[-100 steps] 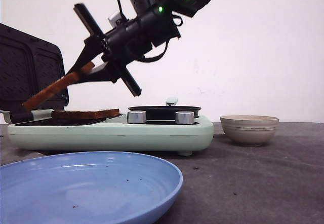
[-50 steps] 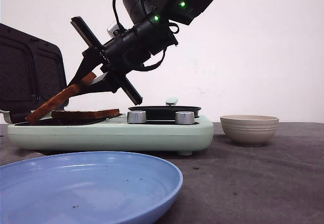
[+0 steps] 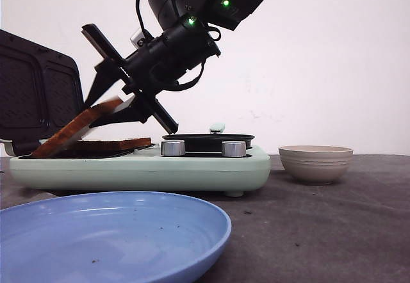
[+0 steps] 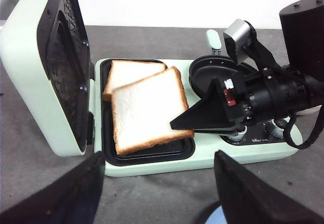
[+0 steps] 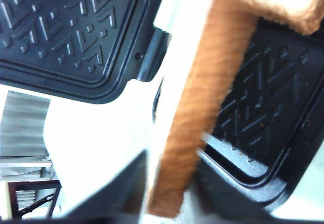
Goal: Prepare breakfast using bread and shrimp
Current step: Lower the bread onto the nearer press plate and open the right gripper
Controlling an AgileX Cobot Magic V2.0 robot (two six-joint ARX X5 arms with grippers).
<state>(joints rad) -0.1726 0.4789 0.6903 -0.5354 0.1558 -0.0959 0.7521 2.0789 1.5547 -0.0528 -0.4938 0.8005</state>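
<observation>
My right gripper (image 3: pixel 110 105) is shut on the corner of one bread slice (image 3: pixel 72 129), holding it tilted. The slice's low edge touches the black plate of the mint-green sandwich maker (image 3: pixel 147 168). From the left wrist, this held slice (image 4: pixel 147 107) partly overlaps the second bread slice (image 4: pixel 129 72), which lies flat in the plate. The right wrist view shows the brown crust (image 5: pixel 200 127) between the right gripper's (image 5: pixel 172 196) jaws. My left gripper (image 4: pixel 157 193) hangs open and empty in front of the appliance. The shrimp is out of view.
The sandwich maker's lid (image 3: pixel 32 97) stands open at the left. A round black pan (image 3: pixel 208 139) and two knobs sit on its right half. A beige bowl (image 3: pixel 316 162) stands to the right, its inside hidden. A blue plate (image 3: pixel 109 232) lies at the front.
My right gripper has moved down and left with the bread. The slice's low edge went from hanging above the plate to touching it.
</observation>
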